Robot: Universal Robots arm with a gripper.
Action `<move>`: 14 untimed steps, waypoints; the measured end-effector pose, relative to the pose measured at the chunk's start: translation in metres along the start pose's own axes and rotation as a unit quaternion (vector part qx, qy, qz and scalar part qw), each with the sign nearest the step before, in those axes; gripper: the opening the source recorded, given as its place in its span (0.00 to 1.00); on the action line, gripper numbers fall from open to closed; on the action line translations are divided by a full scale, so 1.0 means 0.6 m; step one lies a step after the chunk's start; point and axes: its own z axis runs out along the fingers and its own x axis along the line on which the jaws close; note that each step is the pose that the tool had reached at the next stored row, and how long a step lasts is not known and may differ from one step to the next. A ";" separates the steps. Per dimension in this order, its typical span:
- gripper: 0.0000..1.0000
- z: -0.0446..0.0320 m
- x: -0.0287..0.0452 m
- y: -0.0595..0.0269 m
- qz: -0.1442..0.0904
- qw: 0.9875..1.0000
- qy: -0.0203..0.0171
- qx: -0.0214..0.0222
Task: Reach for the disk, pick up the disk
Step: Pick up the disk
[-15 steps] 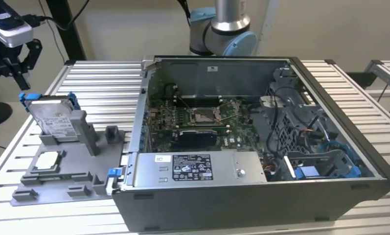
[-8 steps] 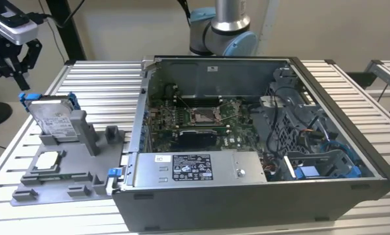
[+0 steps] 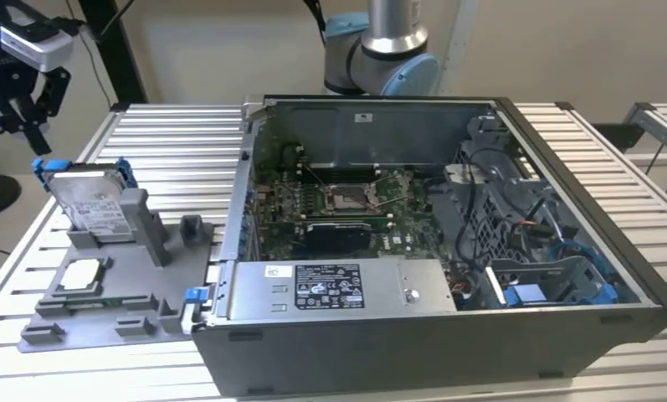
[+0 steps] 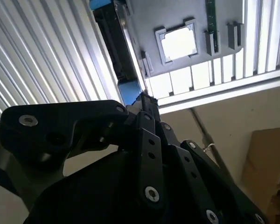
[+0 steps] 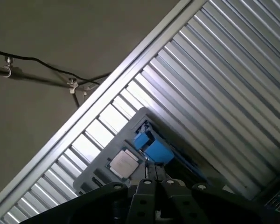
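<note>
Currently jaws clenched, empty, above the disk (image 3: pixel 88 201) standing upright in the grey holder (image 3: pixel 121 289); you'd best open them and square to its top edge.

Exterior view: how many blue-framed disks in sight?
1. The disk stands on edge in the grey fixture at the exterior view's left, beside the open computer case. The case's drive bay has blue brackets that could hide more.

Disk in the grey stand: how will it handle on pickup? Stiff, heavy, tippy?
Probably rigid: the disk looks like a metal-cased block, and likely dense for its size. It stands on edge in the grey holder, so a sideways nudge may tip it. Its blue frame looks plastic and might flex.
</note>
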 end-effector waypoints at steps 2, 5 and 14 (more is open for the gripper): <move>0.00 0.000 0.000 0.000 -0.018 1.000 0.001 0.000; 0.00 0.000 0.000 0.000 -0.046 0.999 0.001 0.000; 0.00 0.000 0.000 0.000 -0.127 0.992 0.004 0.001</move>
